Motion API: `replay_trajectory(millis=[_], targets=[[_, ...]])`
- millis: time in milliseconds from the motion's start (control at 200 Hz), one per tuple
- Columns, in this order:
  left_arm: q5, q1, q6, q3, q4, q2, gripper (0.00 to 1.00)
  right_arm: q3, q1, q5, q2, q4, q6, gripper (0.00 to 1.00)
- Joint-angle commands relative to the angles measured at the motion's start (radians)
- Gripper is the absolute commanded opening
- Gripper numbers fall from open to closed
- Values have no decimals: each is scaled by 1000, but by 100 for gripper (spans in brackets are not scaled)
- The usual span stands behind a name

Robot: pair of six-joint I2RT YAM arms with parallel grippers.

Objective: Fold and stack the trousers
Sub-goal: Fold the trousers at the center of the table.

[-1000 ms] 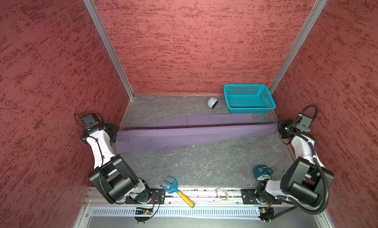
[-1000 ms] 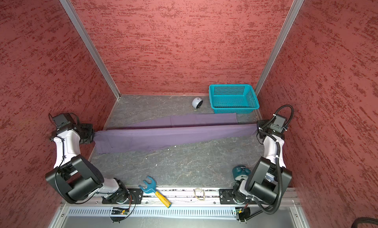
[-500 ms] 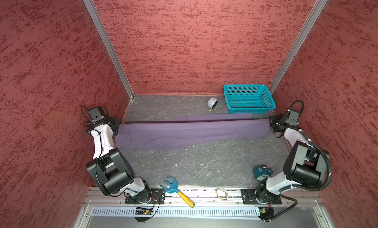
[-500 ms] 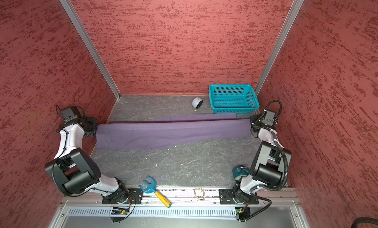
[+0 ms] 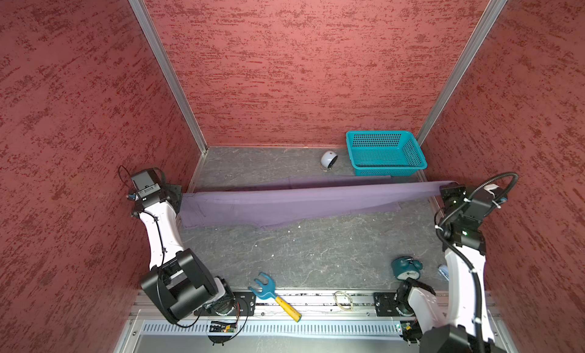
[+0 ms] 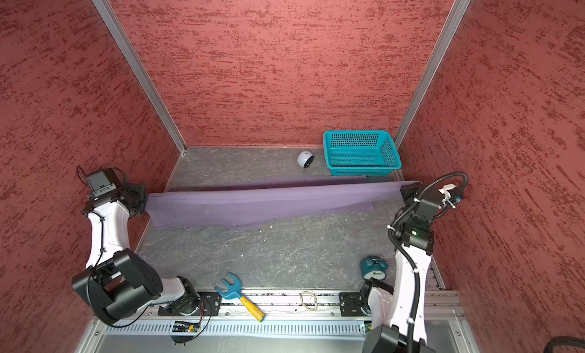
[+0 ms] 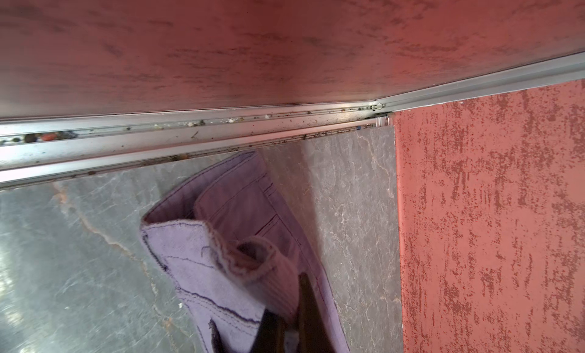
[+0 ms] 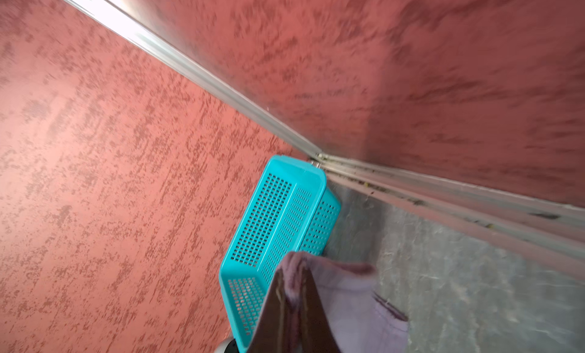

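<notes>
Red mottled walls close the grey stone-pattern table (image 5: 316,250) on three sides, and the trousers (image 5: 285,202) lie across its far half, with their long axis from one side wall to the other. The left gripper (image 5: 178,197) holds one end close to the left wall. In the left wrist view its fingers (image 7: 311,307) are pressed together on a thick edge with pocket seams, so I judge this to be the waist end. The right gripper (image 5: 443,190) holds the other end near the right wall, pinched shut on a fold of cloth that looks blurred in the right wrist view. This end hangs above the table, while the left end is also held up, but lower, so the upper edge of the cloth slopes up toward the right. Not all the cloth is lifted: the near edge sags onto the table, and a second strip, probably the other leg, lies flat behind, ending just in front of the teal basket (image 5: 384,135) in the far right corner. The trousers thus lie between the two grippers and in line with them, each arm at its own end. To fold them in half, I think one end must travel along this axis to the other, and the higher right end seems freer to do it. The leg lying loose may stay behind.
</notes>
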Motion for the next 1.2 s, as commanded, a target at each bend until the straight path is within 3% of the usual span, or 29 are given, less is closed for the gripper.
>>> replay_trajectory(millis=[0,180,421,646,1197], targets=[[-60,32,21,-2,35,-26,0,-13,-18,170,-30,-58,-32,0],[-37,34,37,39,61,53,0,-34,-18,125,50,8,-21,0],[-66,-10,31,98,108,172,0,0,-10,33,349,194,33,0],[-89,-52,23,169,129,272,0,129,69,77,612,256,32,0],[-104,-73,48,220,137,349,0,213,105,149,747,267,-5,0]])
